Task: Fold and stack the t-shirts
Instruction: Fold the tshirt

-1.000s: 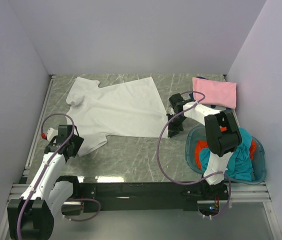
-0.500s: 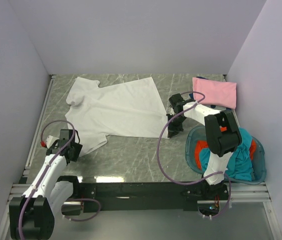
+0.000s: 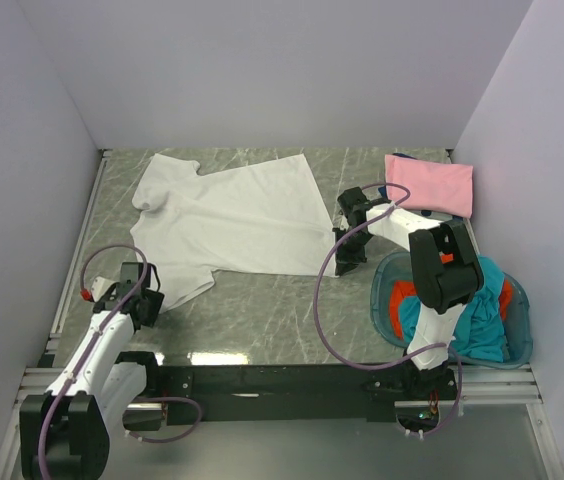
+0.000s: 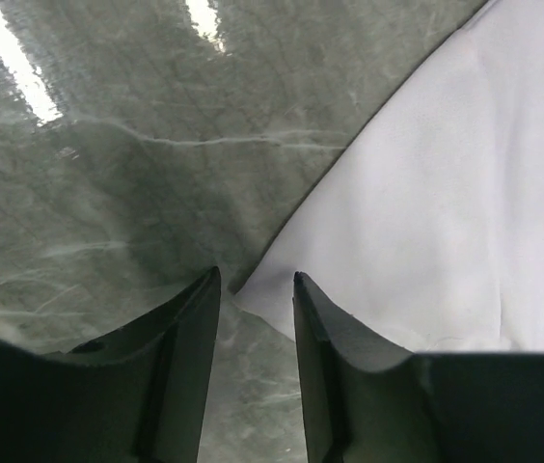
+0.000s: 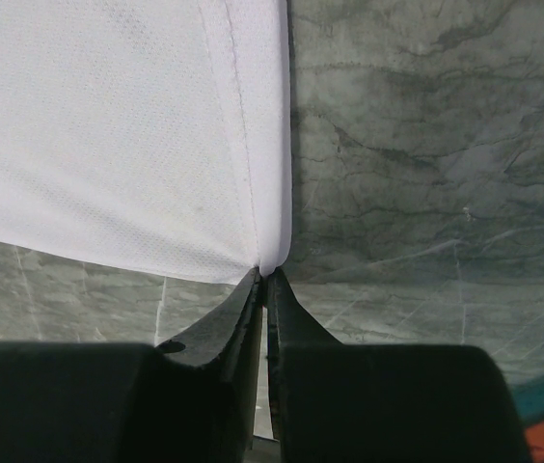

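The white t-shirt lies spread flat on the marble table, neck to the left. My right gripper is shut on its near right hem corner. My left gripper is open, its jaws astride the tip of the near sleeve without closing on it. A folded pink t-shirt lies at the back right. The teal t-shirt and the orange-red t-shirt sit crumpled in the basket.
The round translucent blue basket stands at the right front, next to my right arm's base. Grey walls close in the table on the left, back and right. A metal rail runs along the left edge.
My left gripper has drawn back toward the near edge, from over the sleeve to its tip. The right gripper and the shirt have not moved.
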`<action>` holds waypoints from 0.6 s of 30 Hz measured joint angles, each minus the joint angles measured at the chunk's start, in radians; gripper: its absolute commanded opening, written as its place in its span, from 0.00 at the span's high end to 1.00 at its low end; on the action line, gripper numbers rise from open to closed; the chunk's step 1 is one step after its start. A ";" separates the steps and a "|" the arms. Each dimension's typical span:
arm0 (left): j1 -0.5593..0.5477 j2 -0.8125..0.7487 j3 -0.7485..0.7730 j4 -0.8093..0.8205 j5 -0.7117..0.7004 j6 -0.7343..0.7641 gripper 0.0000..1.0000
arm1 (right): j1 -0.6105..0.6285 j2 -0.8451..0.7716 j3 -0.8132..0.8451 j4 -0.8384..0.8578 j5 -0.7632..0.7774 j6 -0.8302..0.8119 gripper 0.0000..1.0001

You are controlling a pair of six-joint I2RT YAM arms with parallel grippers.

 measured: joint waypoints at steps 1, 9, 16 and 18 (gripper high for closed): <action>0.000 0.006 0.000 0.009 0.000 0.001 0.59 | 0.000 0.000 0.000 0.000 0.000 0.000 0.91; 0.001 0.046 0.000 0.071 0.016 0.019 0.75 | 0.000 0.000 0.000 0.000 0.000 0.000 0.91; 0.002 0.050 -0.011 0.095 0.038 0.027 0.97 | 0.000 0.000 0.000 0.000 0.000 0.000 0.93; 0.002 0.048 -0.011 0.096 0.043 0.027 1.00 | 0.000 0.000 0.000 -0.001 0.000 0.000 0.94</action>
